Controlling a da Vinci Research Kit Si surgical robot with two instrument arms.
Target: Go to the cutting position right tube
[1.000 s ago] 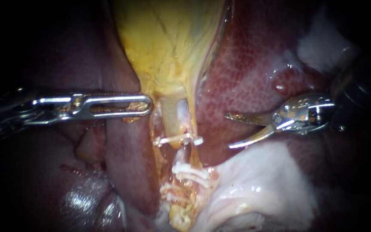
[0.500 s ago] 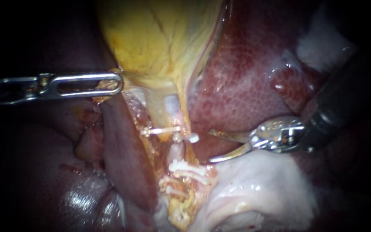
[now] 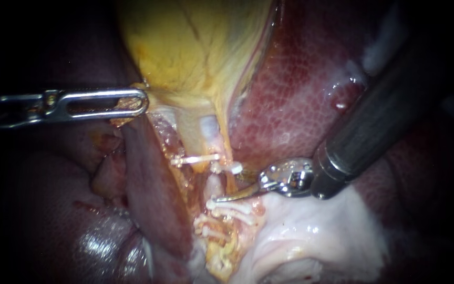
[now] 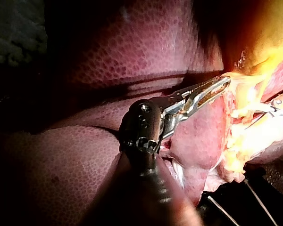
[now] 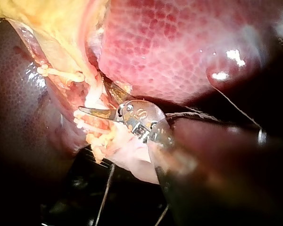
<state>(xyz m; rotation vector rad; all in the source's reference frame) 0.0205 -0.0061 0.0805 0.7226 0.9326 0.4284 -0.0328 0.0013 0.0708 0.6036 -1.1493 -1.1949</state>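
The yellow gallbladder hangs down into a stalk with white clips across it. Below them a short pale tube runs down to more clips. My right instrument comes in from the upper right. Its jaws are open blades that straddle this tube between the upper and lower clips, also seen in the right wrist view. My left instrument holds the gallbladder's edge, jaws shut on yellow tissue, pulling it leftward.
Dark red liver lies behind and to the right of the stalk, and another lobe lies left of it. Pale whitish tissue sits under the right instrument's wrist. Its dark shaft crosses the liver.
My right instrument has moved left and down, bringing its open blades from over the liver to the tube between the clips. The left instrument pulled the gallbladder edge up and left, then held.
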